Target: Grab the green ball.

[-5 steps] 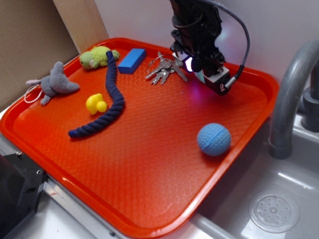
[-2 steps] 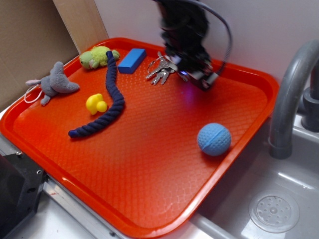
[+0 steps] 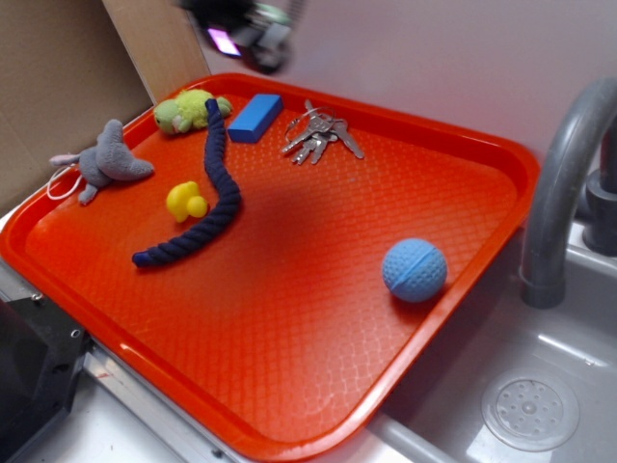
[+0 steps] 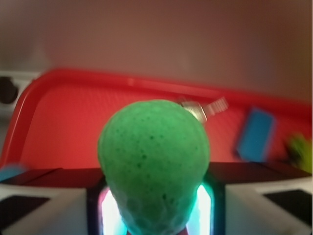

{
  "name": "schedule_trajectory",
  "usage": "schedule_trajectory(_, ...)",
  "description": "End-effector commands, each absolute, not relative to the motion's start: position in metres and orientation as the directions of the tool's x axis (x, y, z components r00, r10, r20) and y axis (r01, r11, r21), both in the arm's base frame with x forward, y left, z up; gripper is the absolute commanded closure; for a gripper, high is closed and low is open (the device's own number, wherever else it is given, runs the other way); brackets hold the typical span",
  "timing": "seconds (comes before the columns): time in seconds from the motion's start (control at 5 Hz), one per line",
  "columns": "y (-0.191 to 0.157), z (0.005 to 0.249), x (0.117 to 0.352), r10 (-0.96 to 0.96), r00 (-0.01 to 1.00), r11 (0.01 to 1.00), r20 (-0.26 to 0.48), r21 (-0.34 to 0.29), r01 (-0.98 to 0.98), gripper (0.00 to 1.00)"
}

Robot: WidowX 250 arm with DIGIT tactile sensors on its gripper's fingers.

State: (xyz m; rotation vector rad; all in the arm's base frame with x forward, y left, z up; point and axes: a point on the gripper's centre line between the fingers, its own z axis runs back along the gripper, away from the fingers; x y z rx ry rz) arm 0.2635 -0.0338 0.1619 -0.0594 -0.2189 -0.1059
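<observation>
In the wrist view the green ball (image 4: 153, 161) fills the middle of the frame, squeezed between my two lit finger pads, with the red tray (image 4: 63, 122) far below it. My gripper (image 4: 154, 208) is shut on the ball. In the exterior view the gripper (image 3: 243, 39) is a blurred shape high above the tray's far left corner, and the ball shows only as a pale green smear at its tip.
On the red tray (image 3: 289, 367) lie a blue textured ball (image 3: 414, 270), keys (image 3: 319, 133), a blue block (image 3: 255, 117), a yellow-green plush (image 3: 186, 111), a navy rope (image 3: 212, 188), a yellow duck (image 3: 186, 201) and a grey mouse toy (image 3: 106, 159). A grey faucet (image 3: 564, 183) and sink stand to the right.
My gripper has risen from the tray's far middle beside the keys and swung left to above the far left corner, carrying the green ball with it.
</observation>
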Motion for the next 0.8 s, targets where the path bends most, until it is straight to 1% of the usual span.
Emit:
schedule_trajectory(0.0,-0.031,0.238,0.203,0.002,0.980,1.000,0.199,-0.009,0.000,1.00)
schedule_trajectory(0.2,-0.031,0.244,0.201,0.018,0.984,0.999,0.178,0.038,-0.026,1.00)
schedule_trajectory(0.4,-0.029,0.240,0.203,0.024,0.985,0.998,0.172,0.052,-0.033,1.00)
schedule_trajectory(0.6,-0.033,0.233,0.206,0.011,0.983,0.995,0.185,0.093,-0.029,1.00)
